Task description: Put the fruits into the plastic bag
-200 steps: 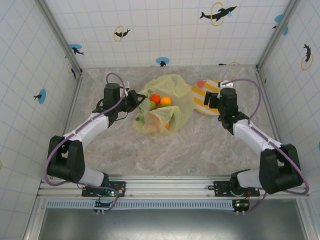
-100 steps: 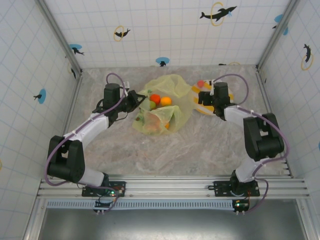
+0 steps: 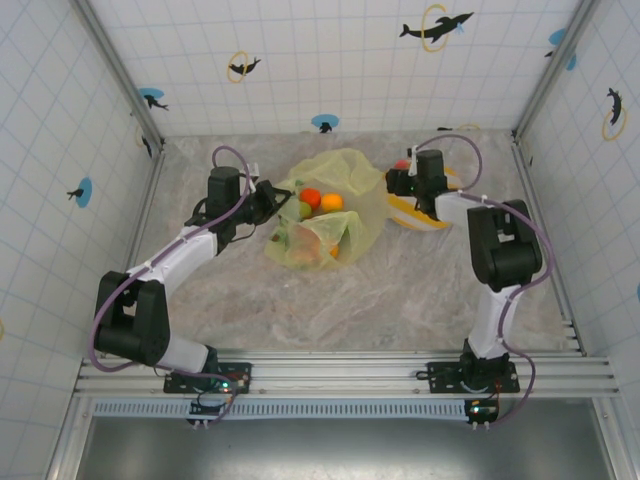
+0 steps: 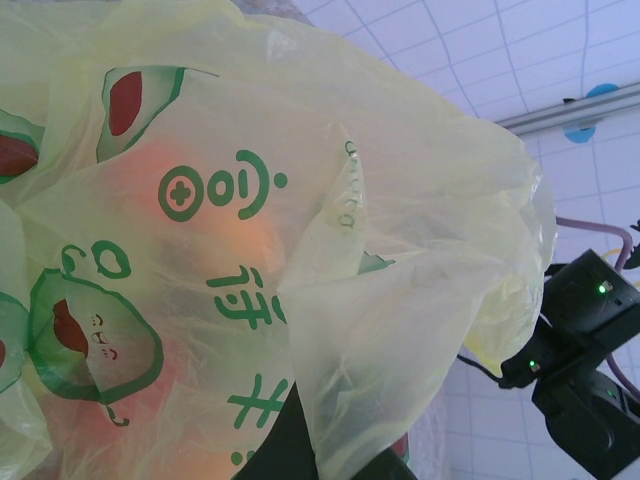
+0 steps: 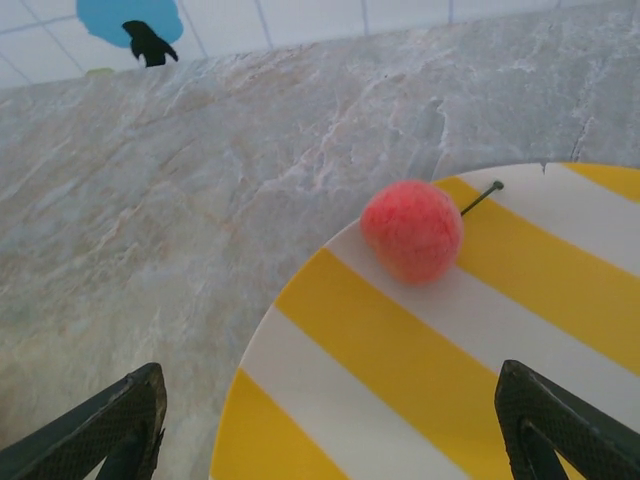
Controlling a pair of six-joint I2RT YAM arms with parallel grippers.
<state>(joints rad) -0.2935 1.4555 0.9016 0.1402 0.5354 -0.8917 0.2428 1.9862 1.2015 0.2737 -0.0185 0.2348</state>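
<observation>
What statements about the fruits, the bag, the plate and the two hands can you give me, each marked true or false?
1. A small red fruit lies on the round yellow-and-white striped plate. True.
2. The right hand is shut on that red fruit. False: it is open, and the fruit lies untouched on the plate.
3. Orange fruits lie inside the translucent yellow-green plastic bag. True.
4. The left hand hovers over the plate. False: it is at the bag's left edge.
</observation>
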